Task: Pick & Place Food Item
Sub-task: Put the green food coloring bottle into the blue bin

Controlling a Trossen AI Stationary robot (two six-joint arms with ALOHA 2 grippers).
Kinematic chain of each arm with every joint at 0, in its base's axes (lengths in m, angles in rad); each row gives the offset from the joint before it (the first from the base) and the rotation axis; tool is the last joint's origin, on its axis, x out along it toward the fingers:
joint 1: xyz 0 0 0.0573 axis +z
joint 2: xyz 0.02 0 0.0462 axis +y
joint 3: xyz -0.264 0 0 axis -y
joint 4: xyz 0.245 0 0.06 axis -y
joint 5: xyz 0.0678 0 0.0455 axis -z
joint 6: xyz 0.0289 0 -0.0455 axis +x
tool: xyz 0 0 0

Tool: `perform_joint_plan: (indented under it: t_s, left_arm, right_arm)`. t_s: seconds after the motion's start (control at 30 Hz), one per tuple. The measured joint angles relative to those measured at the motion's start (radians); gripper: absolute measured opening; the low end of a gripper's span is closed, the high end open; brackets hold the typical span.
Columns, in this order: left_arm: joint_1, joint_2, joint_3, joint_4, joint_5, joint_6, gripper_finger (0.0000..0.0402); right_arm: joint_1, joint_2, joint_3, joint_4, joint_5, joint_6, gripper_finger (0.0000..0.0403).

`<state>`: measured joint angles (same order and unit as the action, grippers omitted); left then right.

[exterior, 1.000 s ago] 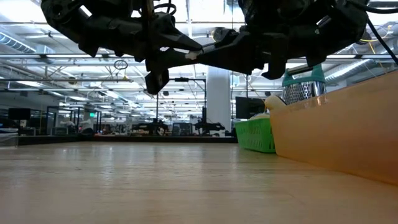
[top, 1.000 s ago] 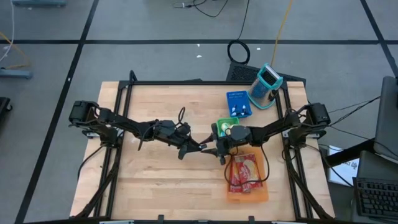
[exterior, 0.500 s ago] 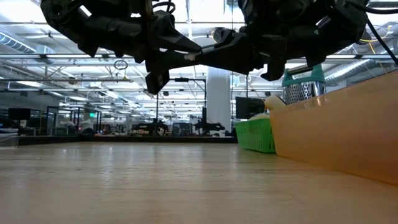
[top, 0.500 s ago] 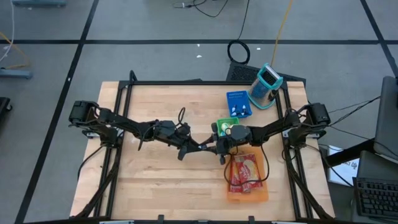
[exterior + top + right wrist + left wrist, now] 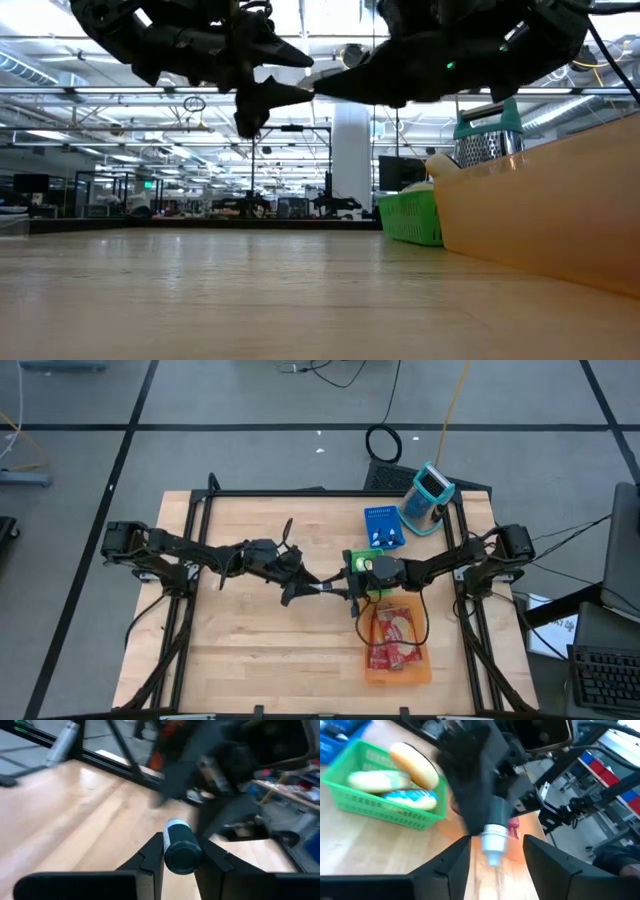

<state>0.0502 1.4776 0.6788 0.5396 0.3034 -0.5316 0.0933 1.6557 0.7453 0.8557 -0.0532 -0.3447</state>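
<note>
A small dark bottle (image 5: 181, 851) with a pale cap end (image 5: 492, 837) hangs level above the middle of the table. My right gripper (image 5: 347, 591) is shut on it, reaching in from the table's right. My left gripper (image 5: 300, 584) comes from the left and is open. Its two fingers (image 5: 451, 865) stand on either side of the pale cap end without touching it. In the low view both grippers (image 5: 300, 78) meet high above the wood. My right gripper pinches the bottle's dark body (image 5: 182, 857) between its two fingers. The fingers come level from the table's right side and lie along the bottle. The bottle is lifted clear of the table, level, with its pale end pointing toward my left gripper.
A green basket (image 5: 356, 556) with bread rolls sits just behind the right gripper. An orange bin (image 5: 420, 672) with red food packs lies nearer the front. A blue box (image 5: 382, 528) and a teal-and-grey object (image 5: 428, 498) stand at the far right. Bare wood spreads left.
My left gripper has opened and let go of the bottle. It has drawn back a little toward the table's far left and risen slightly. The bottle stays level in my right gripper, which has kept its place.
</note>
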Motion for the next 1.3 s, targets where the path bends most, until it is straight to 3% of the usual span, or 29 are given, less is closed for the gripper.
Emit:
perform_joint_plan:
  t_s: [0.13,0.3,0.47,0.63,0.73,1.0,1.17,1.3]
  left_arm:
    - [0.029,-0.032,0.004,0.014,-0.048,0.007,0.0193]
    - [0.047,-0.057,0.001,-0.007,-0.022,0.013,0.0191]
    - [0.076,-0.114,0.002,-0.002,-0.024,0.082,0.0193]
    - [0.077,-0.216,-0.023,0.001,-0.063,0.249,0.0187]
    - [0.076,-0.298,-0.073,-0.001,-0.101,0.329,0.0187]
    - [0.072,-0.506,-0.280,0.033,-0.212,0.363,0.0186]
    - [0.072,-0.607,-0.405,0.128,-0.288,0.321,0.0187]
    - [0.072,-0.649,-0.456,0.150,-0.332,0.255,0.0187]
  right_arm:
    - [0.010,-0.029,-0.004,-0.050,-0.059,0.023,0.0069]
    - [0.004,-0.097,-0.004,-0.140,-0.017,0.028,0.0064]
    - [-0.015,-0.205,-0.006,-0.324,0.094,0.136,0.0070]
    - [-0.047,-0.339,-0.027,-0.511,0.179,0.276,0.0063]
    - [-0.068,-0.425,-0.087,-0.551,0.298,0.317,0.0063]
    - [-0.192,-0.634,-0.348,-0.497,0.570,0.453,0.0062]
    - [-0.299,-0.683,-0.504,-0.363,0.567,0.547,0.0061]
    - [-0.346,-0.684,-0.561,-0.298,0.498,0.572,0.0071]
